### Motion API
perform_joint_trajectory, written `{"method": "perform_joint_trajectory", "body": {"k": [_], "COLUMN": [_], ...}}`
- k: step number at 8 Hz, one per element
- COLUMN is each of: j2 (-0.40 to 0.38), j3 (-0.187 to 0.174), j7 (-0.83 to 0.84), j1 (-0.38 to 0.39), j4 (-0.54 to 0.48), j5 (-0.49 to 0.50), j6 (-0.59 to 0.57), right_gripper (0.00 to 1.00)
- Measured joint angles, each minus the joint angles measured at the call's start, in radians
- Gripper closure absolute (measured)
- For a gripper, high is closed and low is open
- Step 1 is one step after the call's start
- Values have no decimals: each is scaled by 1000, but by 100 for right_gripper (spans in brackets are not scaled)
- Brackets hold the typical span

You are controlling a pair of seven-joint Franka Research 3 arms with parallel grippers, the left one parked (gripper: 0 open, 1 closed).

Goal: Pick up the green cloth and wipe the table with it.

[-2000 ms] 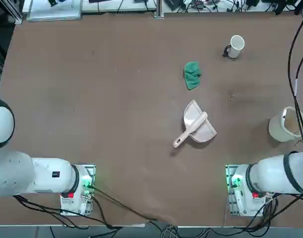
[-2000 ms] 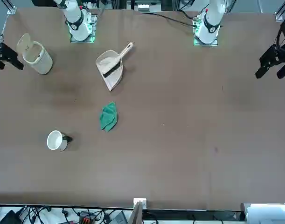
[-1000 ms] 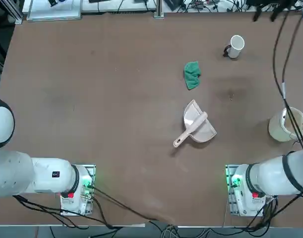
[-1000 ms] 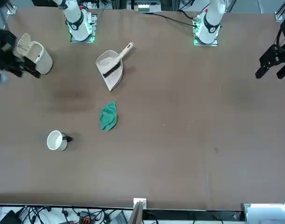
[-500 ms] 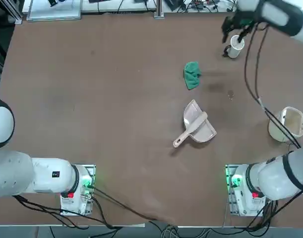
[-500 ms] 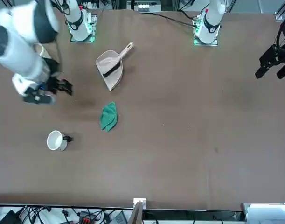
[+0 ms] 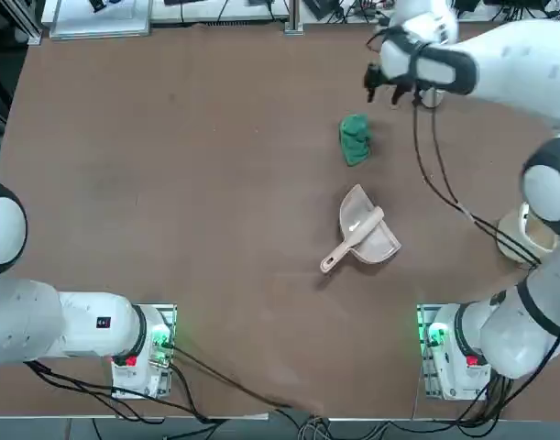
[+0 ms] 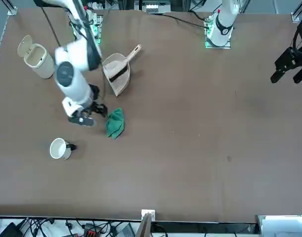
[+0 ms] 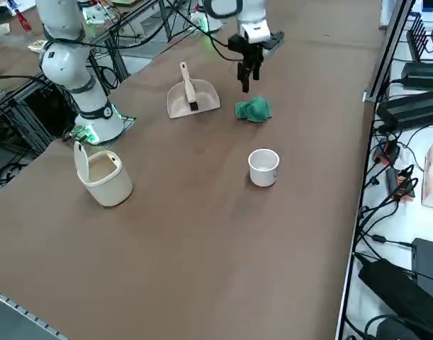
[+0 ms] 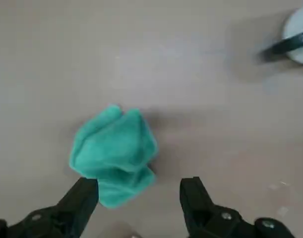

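In the overhead view the beige dustpan point(image 7: 364, 233) lies centre-right, the white mug point(image 9: 263, 167) sits upper right behind the arm, the lidded bin point(image 9: 103, 175) at the right edge; the green cloth point(image 7: 355, 138) lies on the table point(image 7: 170, 183) above the dustpan, unobstructed; the right gripper point(image 10: 139, 198) hangs above it, fingers spread wide, holding nothing.

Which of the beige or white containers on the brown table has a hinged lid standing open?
The beige bin nearest the arm's base: its flap lid stands upright at the rim. The small white cup is lidless, and the beige dustpan is just an open scoop.
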Motion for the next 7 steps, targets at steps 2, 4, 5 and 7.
{"method": "perform_joint_trajectory", "body": {"k": [2,4,5,7], "j2": [95,181,225,293], "j3": [0,-4,-5,-3], "j7": [52,87,98,112], "j1": [33,35,35,40], "j4": [30,90,120,144], "j5": [0,0,0,0], "j6": [57,64,82,144], "right_gripper": [0,0,0,0]}}
